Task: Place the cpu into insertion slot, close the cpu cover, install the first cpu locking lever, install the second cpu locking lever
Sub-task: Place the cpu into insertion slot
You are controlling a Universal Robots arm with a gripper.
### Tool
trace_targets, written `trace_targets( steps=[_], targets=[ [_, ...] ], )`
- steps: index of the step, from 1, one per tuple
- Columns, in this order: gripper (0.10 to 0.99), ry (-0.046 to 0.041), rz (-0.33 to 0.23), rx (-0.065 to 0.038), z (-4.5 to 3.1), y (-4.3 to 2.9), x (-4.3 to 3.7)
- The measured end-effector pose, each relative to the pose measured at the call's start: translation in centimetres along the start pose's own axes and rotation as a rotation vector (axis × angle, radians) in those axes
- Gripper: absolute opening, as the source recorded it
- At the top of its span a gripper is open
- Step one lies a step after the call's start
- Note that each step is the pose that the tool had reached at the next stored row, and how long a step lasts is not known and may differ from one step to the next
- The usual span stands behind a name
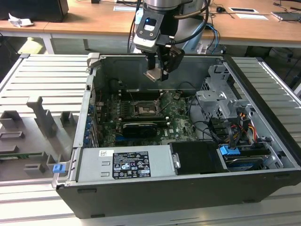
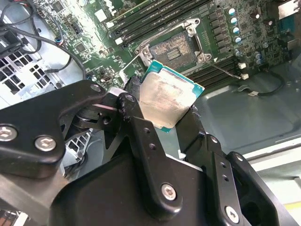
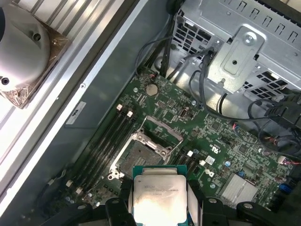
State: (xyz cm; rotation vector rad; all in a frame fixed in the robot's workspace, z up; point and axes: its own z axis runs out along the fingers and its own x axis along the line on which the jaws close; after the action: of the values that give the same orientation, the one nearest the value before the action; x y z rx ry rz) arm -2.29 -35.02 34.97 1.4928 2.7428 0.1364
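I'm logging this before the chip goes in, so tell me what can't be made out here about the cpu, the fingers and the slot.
Underside of the cpu: turned away from the camera in both wrist views.
Where the fingers grip it, second wrist view: hidden behind their own black links.
One cpu edge, first wrist view: cut off by the picture's edge.
Contacts in the insertion slot, exterior view: too small.

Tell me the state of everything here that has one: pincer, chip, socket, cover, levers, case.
pincer, shut on the cpu.
cpu, held in the air, not seated.
insertion slot, empty and uncovered.
cpu cover, swung open.
locking levers, unlatched, sticking out.
computer case, open, side panel off.
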Motion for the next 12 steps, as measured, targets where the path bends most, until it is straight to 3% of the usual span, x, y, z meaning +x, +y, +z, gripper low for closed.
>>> trace_targets(
  steps=[12],
  targets=[
    [0.541,-0.0051,0.060,-0.002,0.02,0.00,0.00]
  ],
)
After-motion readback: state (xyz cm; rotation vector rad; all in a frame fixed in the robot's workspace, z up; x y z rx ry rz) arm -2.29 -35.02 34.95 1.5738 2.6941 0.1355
